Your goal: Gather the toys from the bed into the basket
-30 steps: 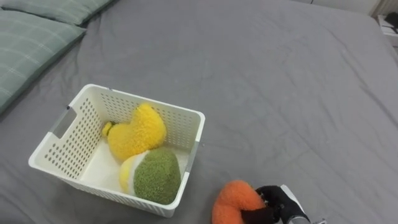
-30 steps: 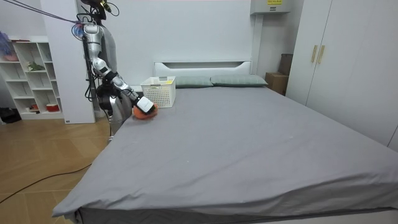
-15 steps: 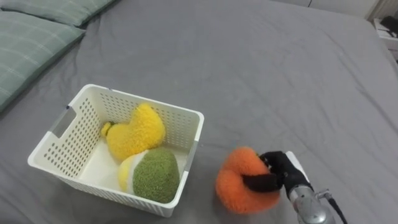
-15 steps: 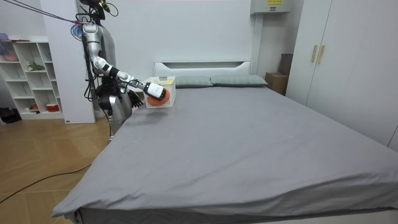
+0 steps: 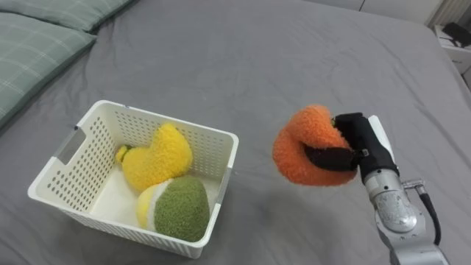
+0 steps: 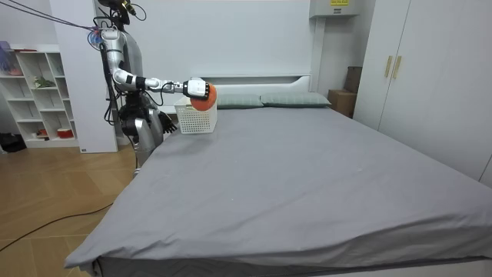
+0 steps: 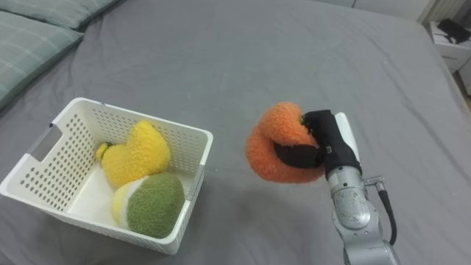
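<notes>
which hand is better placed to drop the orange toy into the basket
Right: the right hand is curled round the orange toy, held in the air just right of the white basket.

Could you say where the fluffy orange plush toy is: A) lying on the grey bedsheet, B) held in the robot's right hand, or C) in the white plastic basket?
B: the right hand has its fingers curled round the fluffy orange plush toy, clear of the grey bedsheet and outside the white plastic basket.
</notes>
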### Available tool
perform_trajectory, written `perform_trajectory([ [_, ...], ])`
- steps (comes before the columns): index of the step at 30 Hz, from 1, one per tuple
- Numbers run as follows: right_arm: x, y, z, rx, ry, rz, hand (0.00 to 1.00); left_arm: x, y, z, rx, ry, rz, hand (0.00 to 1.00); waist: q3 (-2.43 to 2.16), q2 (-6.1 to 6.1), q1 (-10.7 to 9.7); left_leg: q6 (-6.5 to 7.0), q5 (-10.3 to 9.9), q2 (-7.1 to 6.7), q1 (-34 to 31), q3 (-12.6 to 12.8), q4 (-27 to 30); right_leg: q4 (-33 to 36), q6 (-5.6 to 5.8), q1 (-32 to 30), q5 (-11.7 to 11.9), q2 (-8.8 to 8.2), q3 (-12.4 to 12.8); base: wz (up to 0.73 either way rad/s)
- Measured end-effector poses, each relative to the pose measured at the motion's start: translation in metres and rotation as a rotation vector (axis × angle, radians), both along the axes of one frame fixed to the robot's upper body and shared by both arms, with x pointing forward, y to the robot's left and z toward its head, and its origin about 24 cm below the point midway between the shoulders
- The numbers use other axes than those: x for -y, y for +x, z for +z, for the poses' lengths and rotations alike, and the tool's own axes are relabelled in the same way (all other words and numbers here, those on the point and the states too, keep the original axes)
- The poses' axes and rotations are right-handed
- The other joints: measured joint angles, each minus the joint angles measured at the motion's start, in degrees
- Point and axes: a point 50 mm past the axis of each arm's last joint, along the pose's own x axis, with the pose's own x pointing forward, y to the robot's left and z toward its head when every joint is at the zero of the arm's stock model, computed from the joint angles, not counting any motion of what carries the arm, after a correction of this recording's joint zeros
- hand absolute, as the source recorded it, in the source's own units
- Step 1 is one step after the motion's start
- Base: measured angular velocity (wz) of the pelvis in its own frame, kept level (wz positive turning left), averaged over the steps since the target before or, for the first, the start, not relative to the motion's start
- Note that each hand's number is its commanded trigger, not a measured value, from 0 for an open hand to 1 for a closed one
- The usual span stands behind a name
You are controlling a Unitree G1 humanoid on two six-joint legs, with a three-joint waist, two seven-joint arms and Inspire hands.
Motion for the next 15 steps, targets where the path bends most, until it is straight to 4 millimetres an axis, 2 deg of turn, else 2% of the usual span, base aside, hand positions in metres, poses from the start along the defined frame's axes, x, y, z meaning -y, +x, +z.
perform_trajectory([
  [7, -0.008, 0.002, 0.020, 0.083, 0.000, 0.036, 1.00, 0.000, 0.000, 0.000, -0.002, -0.002, -0.001, 0.00, -0.11, -0.09, 0.28, 0.04, 0.03, -0.01, -0.10, 0.33, 0.02, 0.69, -0.01, -0.59, 0.00, -0.01, 0.69, -0.04],
  [11, -0.014, 0.003, 0.038, 0.152, 0.005, 0.063, 1.00, 0.000, 0.000, 0.000, -0.003, -0.001, -0.001, 0.00, -0.27, -0.14, 0.28, 0.04, 0.03, 0.02, -0.25, 0.34, 0.03, 0.62, -0.02, -0.71, 0.00, -0.01, 0.64, 0.00],
  [15, -0.016, 0.003, 0.046, 0.184, -0.003, 0.073, 1.00, 0.000, 0.001, 0.000, 0.000, -0.002, -0.001, 0.00, -0.51, -0.54, 1.47, 0.03, 0.02, 0.06, -0.10, 0.56, -0.09, 0.69, -0.04, -0.73, 0.02, 0.00, 0.70, -0.02],
])
